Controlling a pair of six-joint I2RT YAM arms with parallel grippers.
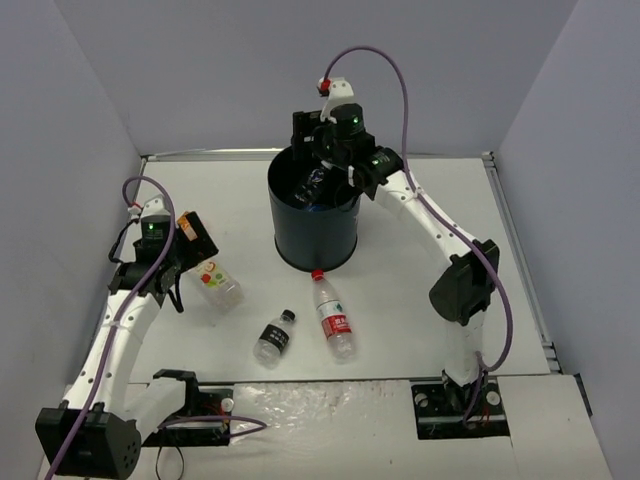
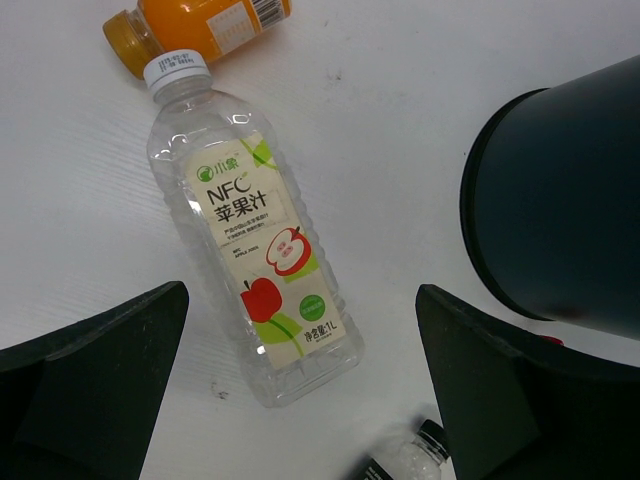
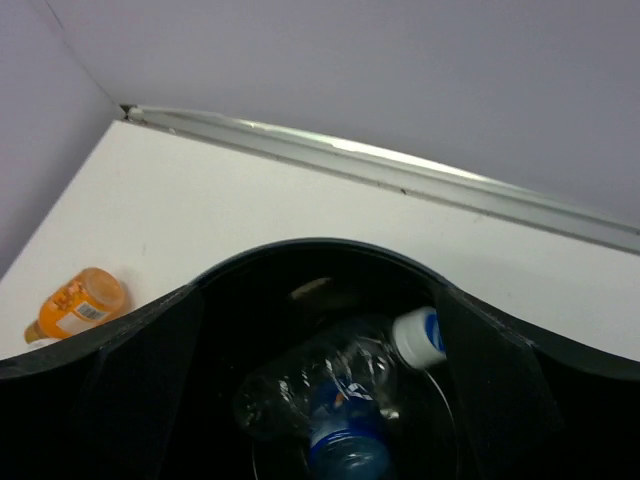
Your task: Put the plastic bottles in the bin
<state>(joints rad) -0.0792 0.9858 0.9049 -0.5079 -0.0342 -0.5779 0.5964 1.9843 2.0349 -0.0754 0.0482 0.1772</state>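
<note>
Black plastic fills the lower middle of your right wrist view. The right gripper [image 3: 320, 320] hangs over the bin [image 1: 315, 235] with its fingers spread wide and nothing between them. The blue-label bottle [image 3: 340, 400] lies inside on the bin floor, so that drop reads as done.

Your left gripper [image 2: 302, 290] is also wide open and empty. It hovers above the apple-label bottle [image 2: 255, 260], which lies flat on the table [image 1: 225, 190] left of the bin. The orange bottle [image 2: 190, 25] lies just beside its white cap. The red-label bottle [image 1: 333, 318] and the black-capped bottle [image 1: 275, 338] lie in front of the bin, near each other.

The step in hand looks like the left arm's pick of the apple-label bottle. The bottle sits slanted between your fingers, so you would likely turn the wrist a little to square them across its body. Then come straight down and close on the label section. It is smooth, round and thin-walled, so it may roll or buckle; grip it gently. Draw the right arm off the bin before you carry the bottle over, so the two arms do not meet.
</note>
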